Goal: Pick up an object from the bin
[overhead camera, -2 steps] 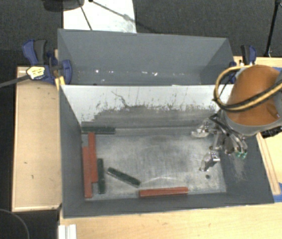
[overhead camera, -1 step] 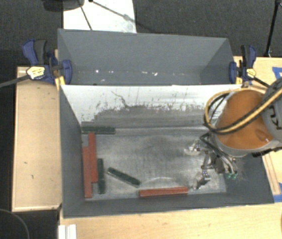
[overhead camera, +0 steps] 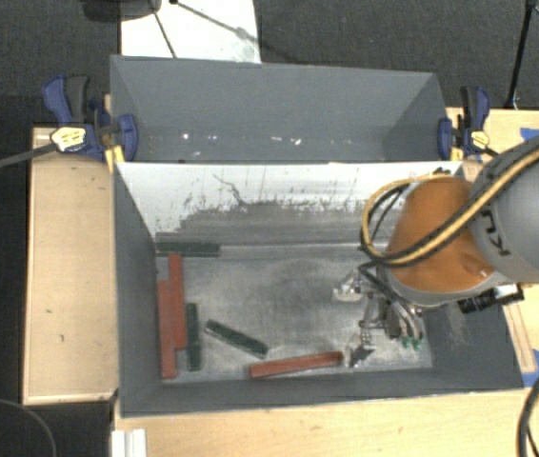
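Grey metal bin (overhead camera: pixel 250 198) walls enclose a scuffed floor where a long red bar (overhead camera: pixel 169 317) and dark green sticks (overhead camera: pixel 236 338) lie at the left, well apart from the arm's orange-covered wrist (overhead camera: pixel 436 241) at the right. A thin reddish-brown stick (overhead camera: pixel 296 364) lies flat along the front of the floor, its right end just beside the tool (overhead camera: pixel 360 348), whose spread or closure cannot be determined. The stick appears light, rigid and smooth; take it across its narrow width near mid-length to limit tipping.
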`<state>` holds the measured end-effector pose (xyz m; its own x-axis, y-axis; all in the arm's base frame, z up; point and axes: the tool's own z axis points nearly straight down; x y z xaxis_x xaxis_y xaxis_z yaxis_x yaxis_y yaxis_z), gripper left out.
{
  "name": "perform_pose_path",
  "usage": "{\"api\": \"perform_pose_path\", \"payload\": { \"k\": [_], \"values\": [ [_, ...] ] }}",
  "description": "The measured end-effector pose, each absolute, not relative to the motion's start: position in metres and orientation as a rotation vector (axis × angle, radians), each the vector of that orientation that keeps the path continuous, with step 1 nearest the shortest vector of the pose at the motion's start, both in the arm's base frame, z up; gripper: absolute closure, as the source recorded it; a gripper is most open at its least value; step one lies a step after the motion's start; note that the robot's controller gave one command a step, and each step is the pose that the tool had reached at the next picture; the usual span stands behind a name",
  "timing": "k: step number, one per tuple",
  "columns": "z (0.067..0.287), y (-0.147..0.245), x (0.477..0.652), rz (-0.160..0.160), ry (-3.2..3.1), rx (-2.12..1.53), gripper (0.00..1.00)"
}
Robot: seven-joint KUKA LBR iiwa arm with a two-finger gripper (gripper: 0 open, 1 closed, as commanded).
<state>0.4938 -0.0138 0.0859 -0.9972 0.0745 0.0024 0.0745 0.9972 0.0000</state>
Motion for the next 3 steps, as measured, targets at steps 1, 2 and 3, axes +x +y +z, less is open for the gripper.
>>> {"api": "perform_pose_path", "payload": {
  "k": [1,2,3],
  "values": [
    [0.08,-0.005,0.485,-0.004,-3.139,-0.169,0.0],
    [0.075,0.028,0.498,-0.003,-3.151,-0.138,1.0],
    [0.075,0.028,0.498,-0.003,-3.152,-0.136,1.0]
  ]
}}
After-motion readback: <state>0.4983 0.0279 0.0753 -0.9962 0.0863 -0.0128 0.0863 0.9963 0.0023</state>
